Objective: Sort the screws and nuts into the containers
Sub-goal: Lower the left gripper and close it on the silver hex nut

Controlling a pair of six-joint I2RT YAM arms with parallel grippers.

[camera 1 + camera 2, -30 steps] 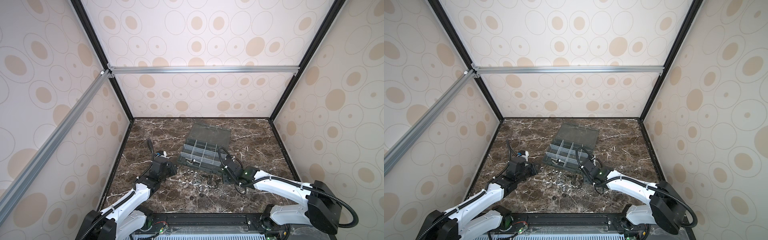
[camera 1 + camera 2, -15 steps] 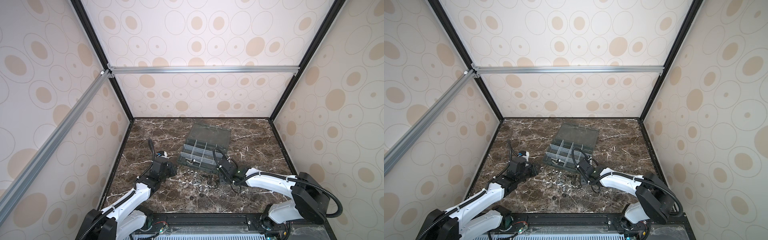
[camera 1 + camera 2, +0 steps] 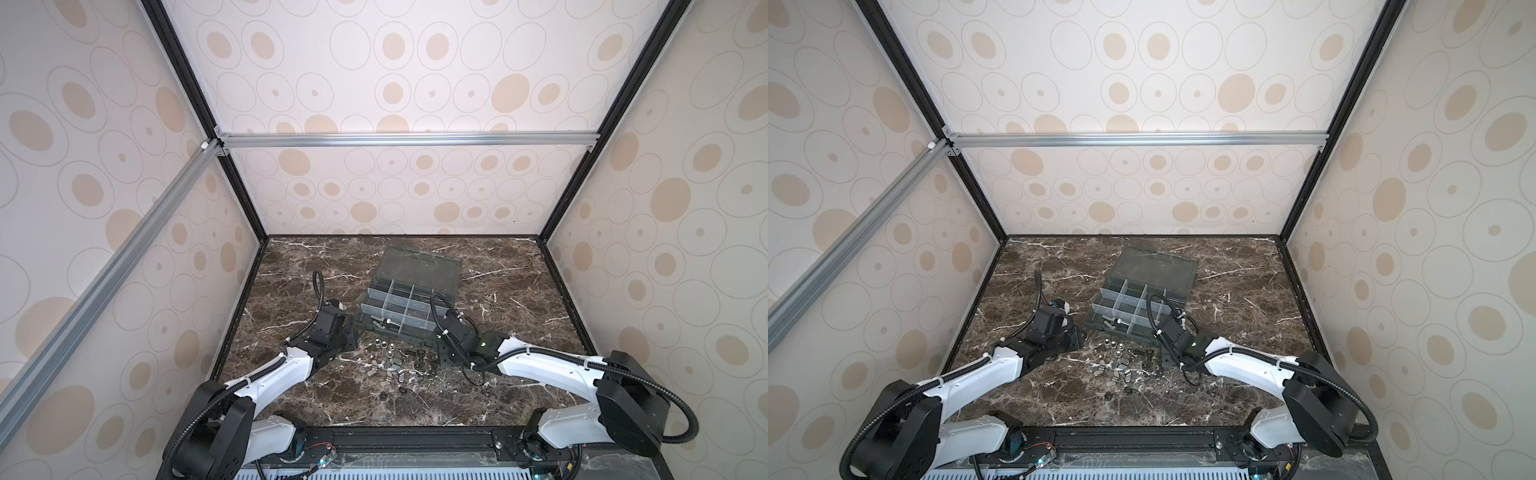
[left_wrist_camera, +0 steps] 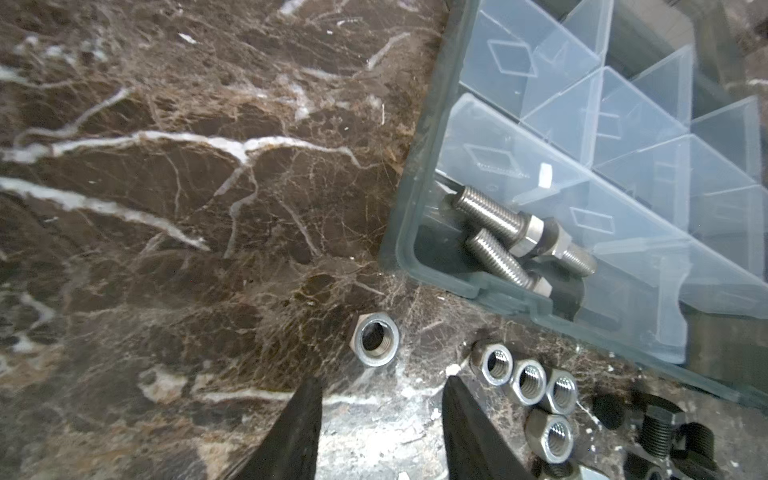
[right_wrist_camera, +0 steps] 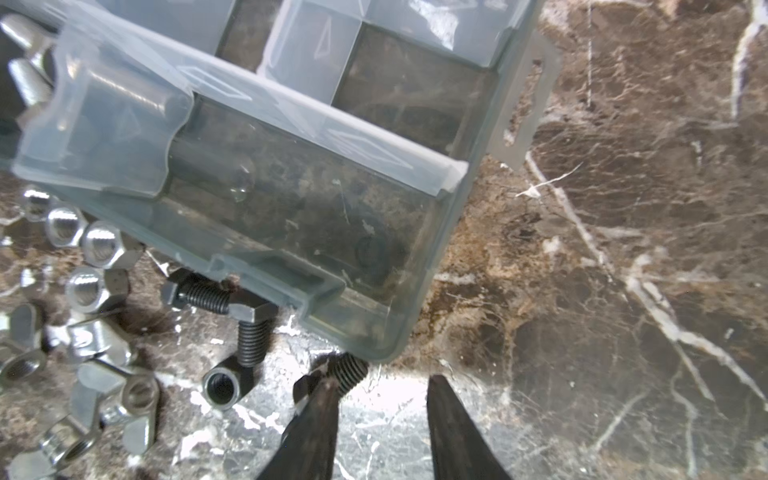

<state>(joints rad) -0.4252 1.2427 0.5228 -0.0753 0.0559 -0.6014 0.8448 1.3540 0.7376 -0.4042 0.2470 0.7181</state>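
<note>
The smoky-grey box of containers lies open mid-table, its lid flat behind. One near corner cell holds silver screws. Loose nuts lie scattered in front of the box. My left gripper is open and empty, with a single silver nut just ahead of its tips and a row of nuts beside it. My right gripper is open at the box's near corner. A black screw lies against one fingertip, not between the jaws.
Black screws and a black nut lie along the box's front wall, with silver hex nuts and wing nuts beyond them. More black screws show in the left wrist view. Brown marble table, walled on three sides.
The left jaws have spread wider. The right arm has swung a little, its gripper staying at the box's near right corner.
</note>
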